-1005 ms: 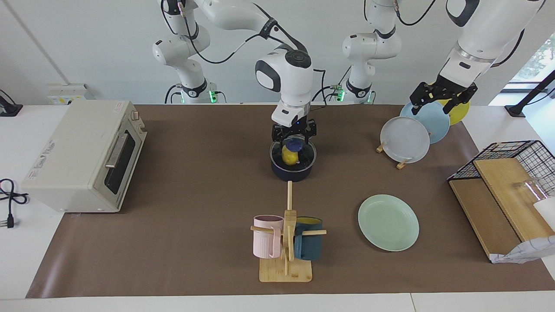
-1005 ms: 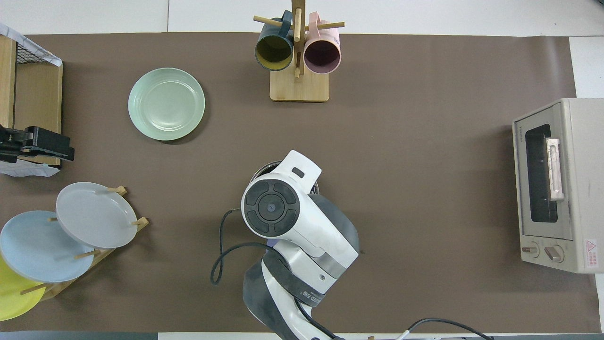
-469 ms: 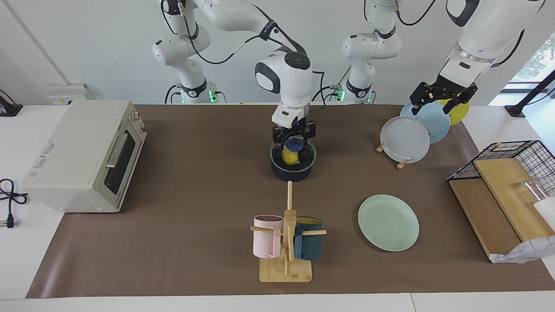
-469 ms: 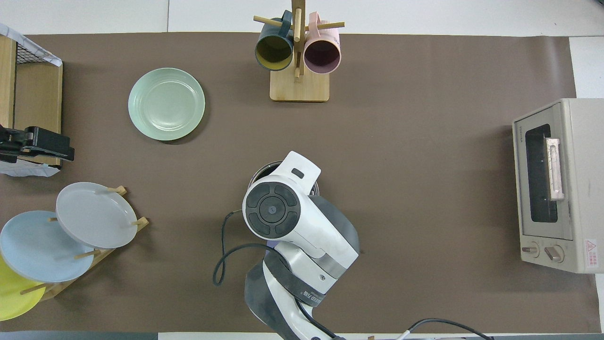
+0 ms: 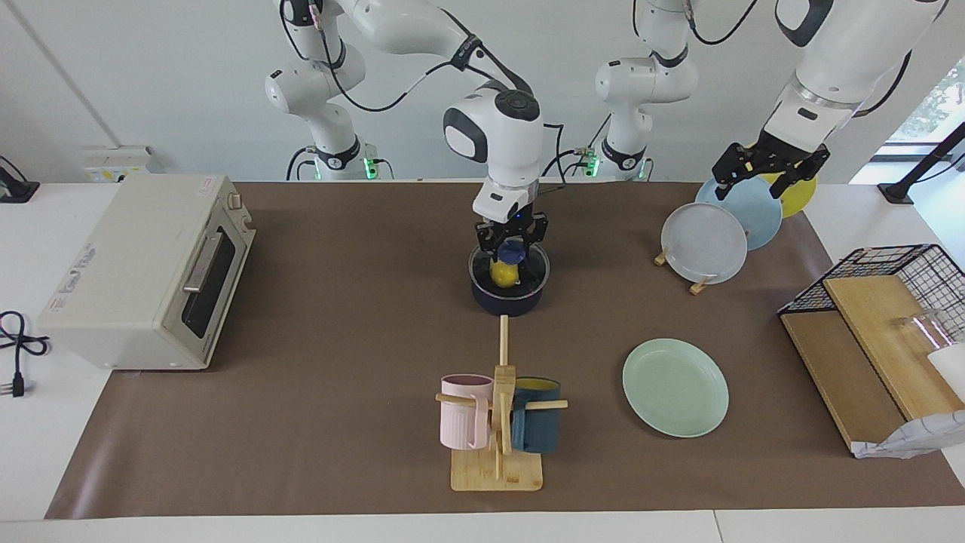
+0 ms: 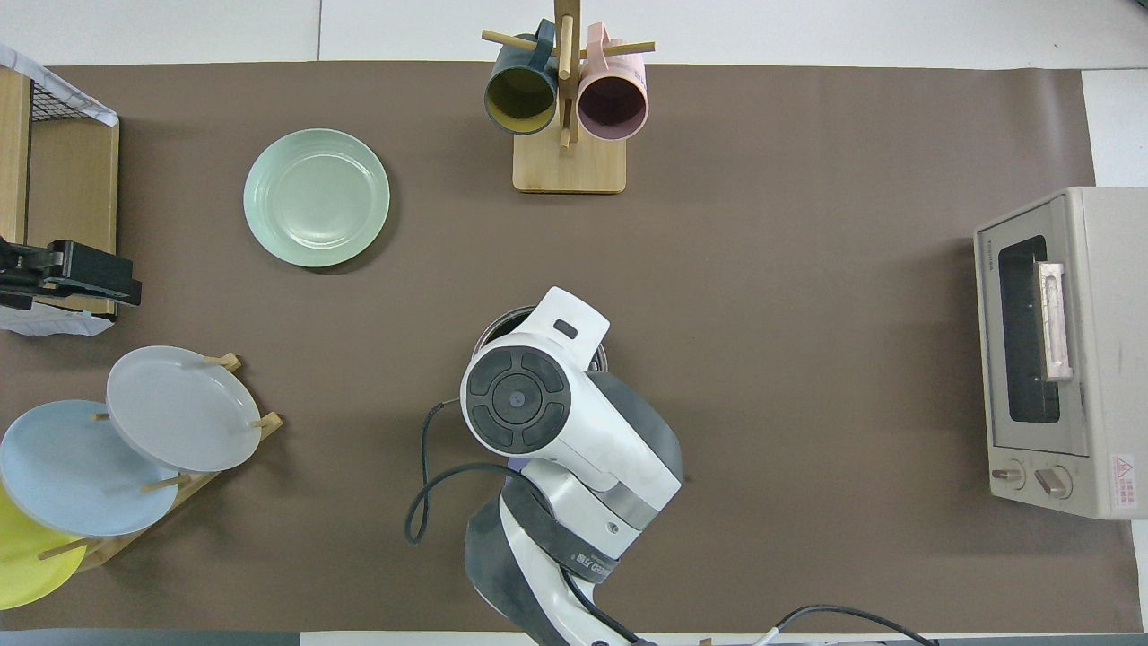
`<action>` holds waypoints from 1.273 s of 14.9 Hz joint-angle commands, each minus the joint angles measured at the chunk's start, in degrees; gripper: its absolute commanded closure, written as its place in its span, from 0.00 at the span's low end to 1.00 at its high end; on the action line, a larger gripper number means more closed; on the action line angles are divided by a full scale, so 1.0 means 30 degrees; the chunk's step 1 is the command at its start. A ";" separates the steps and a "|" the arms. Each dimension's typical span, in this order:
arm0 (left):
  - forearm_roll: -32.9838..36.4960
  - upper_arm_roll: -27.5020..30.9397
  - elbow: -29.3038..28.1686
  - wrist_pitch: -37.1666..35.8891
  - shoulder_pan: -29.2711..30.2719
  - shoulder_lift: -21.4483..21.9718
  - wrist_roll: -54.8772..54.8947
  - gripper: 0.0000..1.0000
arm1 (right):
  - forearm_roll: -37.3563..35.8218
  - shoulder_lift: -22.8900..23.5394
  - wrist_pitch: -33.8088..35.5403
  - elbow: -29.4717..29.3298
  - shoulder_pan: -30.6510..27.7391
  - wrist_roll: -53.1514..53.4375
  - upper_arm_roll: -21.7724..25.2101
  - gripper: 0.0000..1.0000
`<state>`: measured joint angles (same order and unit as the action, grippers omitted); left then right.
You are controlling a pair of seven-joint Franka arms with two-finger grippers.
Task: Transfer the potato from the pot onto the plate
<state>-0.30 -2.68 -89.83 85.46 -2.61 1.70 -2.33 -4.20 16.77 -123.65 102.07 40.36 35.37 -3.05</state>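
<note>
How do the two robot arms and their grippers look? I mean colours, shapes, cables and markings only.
Both arms are glossy white, with rounded segments and dark grey joint bands. The right arm has a round dark cap at its wrist, and black cables loop along it. The black right gripper shows a small blue light. The left gripper is black too. Green lights glow at both bases.

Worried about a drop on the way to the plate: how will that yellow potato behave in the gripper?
The potato looks smooth and glossy, so it may slip. Its egg shape suggests it could roll once set on the shallow mint-green plate. It seems rigid and light.
</note>
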 commanded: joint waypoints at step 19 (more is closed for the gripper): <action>-0.0689 -0.0336 -0.4096 0.4236 -0.5279 0.1572 -0.6687 0.00 | 0.0140 -0.1165 0.4393 -0.0572 -0.9140 -1.3185 0.0050 0.78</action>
<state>-1.33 -4.37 -97.87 95.45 -15.88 4.05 -18.04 -4.19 14.91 -110.12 97.58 16.89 1.30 -2.08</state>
